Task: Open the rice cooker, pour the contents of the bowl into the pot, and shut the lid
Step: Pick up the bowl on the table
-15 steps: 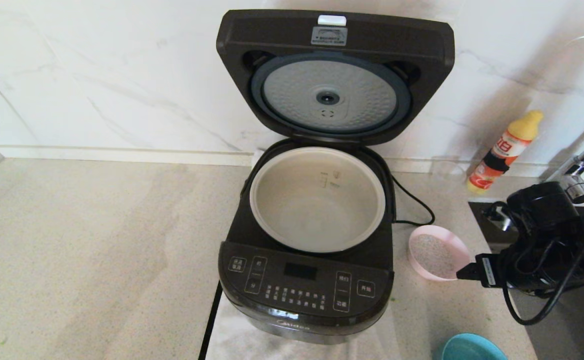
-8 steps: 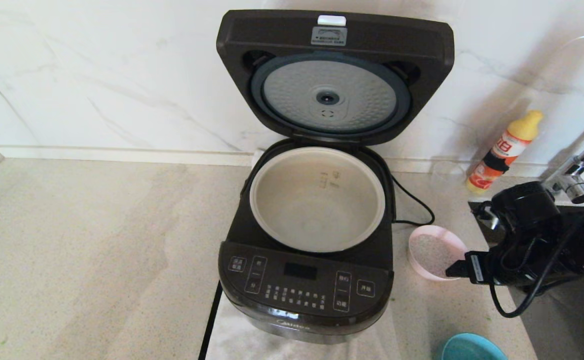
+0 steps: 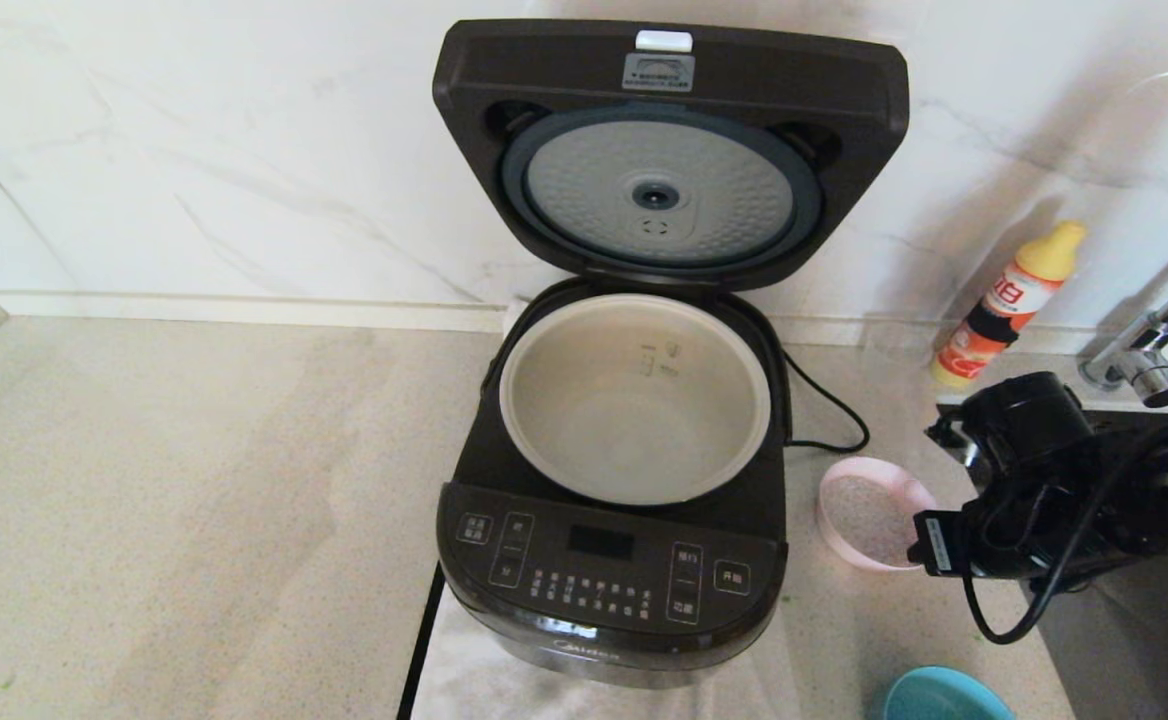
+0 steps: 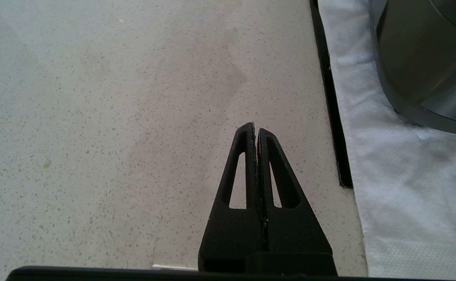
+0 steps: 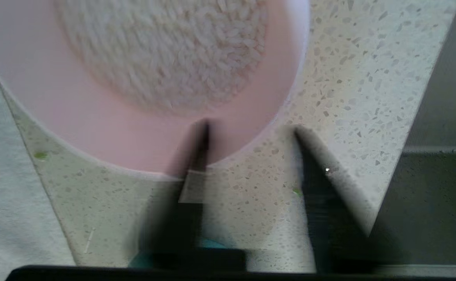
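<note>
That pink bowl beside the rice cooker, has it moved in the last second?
Yes, slightly: the pink bowl has slid a little nearer the camera, away from the cooker's cord, with the right gripper at its rim.

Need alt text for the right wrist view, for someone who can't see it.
The right gripper reaches at a pink bowl of uncooked white rice on a speckled countertop, its fingers apart, one finger over the bowl's rim and the other beside the bowl.

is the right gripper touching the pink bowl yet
Cannot tell. In the right wrist view the right gripper straddles the pink bowl's rim, one blurred finger overlapping it, jaws apart.
</note>
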Motion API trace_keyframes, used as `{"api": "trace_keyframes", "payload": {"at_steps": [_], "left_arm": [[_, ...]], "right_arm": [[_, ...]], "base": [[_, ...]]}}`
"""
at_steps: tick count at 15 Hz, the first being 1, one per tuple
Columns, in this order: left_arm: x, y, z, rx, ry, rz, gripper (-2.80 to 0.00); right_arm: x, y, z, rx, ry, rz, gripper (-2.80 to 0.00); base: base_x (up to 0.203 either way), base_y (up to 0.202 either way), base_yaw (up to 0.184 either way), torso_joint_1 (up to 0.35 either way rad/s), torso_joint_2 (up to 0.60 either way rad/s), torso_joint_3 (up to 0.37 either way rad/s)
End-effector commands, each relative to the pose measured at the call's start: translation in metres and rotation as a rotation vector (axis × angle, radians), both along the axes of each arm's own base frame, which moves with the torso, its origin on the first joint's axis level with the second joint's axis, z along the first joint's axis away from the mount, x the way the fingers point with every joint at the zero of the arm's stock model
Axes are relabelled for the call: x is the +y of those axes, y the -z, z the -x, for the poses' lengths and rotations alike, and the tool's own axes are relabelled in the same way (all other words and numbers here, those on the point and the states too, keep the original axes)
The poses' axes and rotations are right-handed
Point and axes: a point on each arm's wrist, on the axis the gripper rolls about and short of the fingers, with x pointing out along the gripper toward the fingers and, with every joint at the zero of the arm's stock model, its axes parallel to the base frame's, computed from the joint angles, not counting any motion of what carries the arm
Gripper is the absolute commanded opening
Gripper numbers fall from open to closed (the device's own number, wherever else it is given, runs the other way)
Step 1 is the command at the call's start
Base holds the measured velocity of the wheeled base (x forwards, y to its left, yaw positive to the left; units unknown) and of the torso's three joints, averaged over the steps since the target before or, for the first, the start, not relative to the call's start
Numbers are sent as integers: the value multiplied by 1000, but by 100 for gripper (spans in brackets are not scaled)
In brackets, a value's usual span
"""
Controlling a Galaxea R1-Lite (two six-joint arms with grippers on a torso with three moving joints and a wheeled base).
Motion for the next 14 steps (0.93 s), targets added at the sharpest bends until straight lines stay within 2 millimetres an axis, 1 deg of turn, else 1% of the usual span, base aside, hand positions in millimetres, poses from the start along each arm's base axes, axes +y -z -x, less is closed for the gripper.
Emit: {"api": "trace_keyframes", "payload": {"at_steps": [1,8,12,14], "left_arm": [[0,0,0,3,0,-1,-280],[0,0,0,3,0,-1,-280],[0,0,0,3,0,-1,-280],[0,0,0,3,0,-1,-280]], "right_arm": [[0,3,-1,10,1,0,-280],[0,3,-2,8,17,-10,-280],[0,-12,1,-45,26,-24,-280],[-1,-23,3,-82,25,-28,-280]], "base": [[0,0,0,0,0,0],[0,0,0,0,0,0],[0,0,0,0,0,0],[0,0,0,0,0,0]]}}
